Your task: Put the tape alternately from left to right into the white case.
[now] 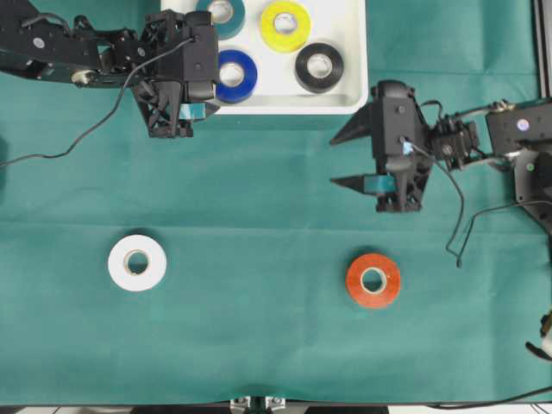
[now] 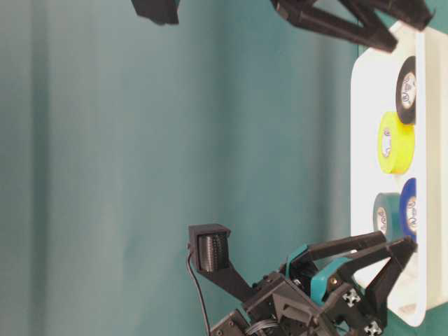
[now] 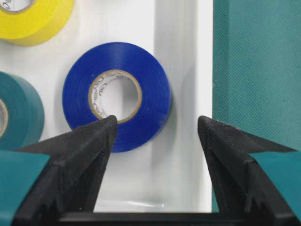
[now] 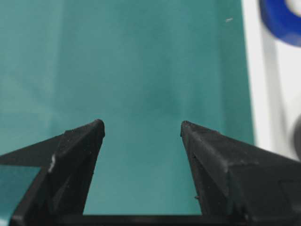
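White case [image 1: 349, 95]: it lies at the far middle of the green cloth [image 1: 259, 198], with four rolls flat inside.
Rolls in the case: blue roll [image 3: 117, 96], yellow roll [image 1: 285, 26], teal roll [image 1: 222, 15], black roll [image 1: 319, 66].
Left gripper [image 3: 155, 129]: jaws wide apart and holding nothing; it hangs over the near left corner of the case, the blue roll just beyond its fingertips.
Right gripper [image 4: 141, 129]: jaws apart, nothing between them, only cloth below; it is right of the case.
White roll [image 1: 137, 262]: on the cloth, near left, well apart from both grippers.
Orange-red roll [image 1: 373, 279]: on the cloth, near right, nearer than the right gripper.
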You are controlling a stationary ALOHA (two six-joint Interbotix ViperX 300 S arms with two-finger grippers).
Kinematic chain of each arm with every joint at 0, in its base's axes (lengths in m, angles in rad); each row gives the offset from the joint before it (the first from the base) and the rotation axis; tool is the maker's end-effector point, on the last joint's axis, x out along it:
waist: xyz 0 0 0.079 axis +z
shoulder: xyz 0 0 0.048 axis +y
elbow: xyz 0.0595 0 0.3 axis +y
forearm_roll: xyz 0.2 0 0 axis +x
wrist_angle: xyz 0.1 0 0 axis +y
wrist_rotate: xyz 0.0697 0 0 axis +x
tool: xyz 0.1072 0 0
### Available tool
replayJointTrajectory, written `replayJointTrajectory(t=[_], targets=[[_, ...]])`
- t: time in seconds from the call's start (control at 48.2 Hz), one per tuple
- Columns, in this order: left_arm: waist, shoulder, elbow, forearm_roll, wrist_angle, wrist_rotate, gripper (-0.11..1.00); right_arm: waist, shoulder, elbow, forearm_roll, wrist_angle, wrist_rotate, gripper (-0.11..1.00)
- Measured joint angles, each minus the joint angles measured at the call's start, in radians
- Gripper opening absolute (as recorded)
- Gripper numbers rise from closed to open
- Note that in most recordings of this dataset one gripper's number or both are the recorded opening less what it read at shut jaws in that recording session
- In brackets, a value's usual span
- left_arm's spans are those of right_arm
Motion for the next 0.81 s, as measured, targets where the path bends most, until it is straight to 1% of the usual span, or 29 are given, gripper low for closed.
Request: replayJointTrajectory(t=[0.166,0.29,0.498,0.809], targets=[[0.0,0.0,0.0,0.0,0.002,0.0,0.96,0.067,-0.015,0.026,0.0,0.0,0.051,0.74],[0.0,0.002,0.0,0.002,0.0,0.0,0.96,0.106,-0.018,0.04,0.0,0.0,0.077,0.74],[-0.003,0.0,0.0,0.0,0.002,-0.002,0.96,0.187,-0.018,0.044,0.0,0.0,0.135,0.74],[-0.009,0.0,0.0,0.0,0.0,-0.003,0.96,0.29,-0.018,0.046,0.0,0.0,0.195,0.74]])
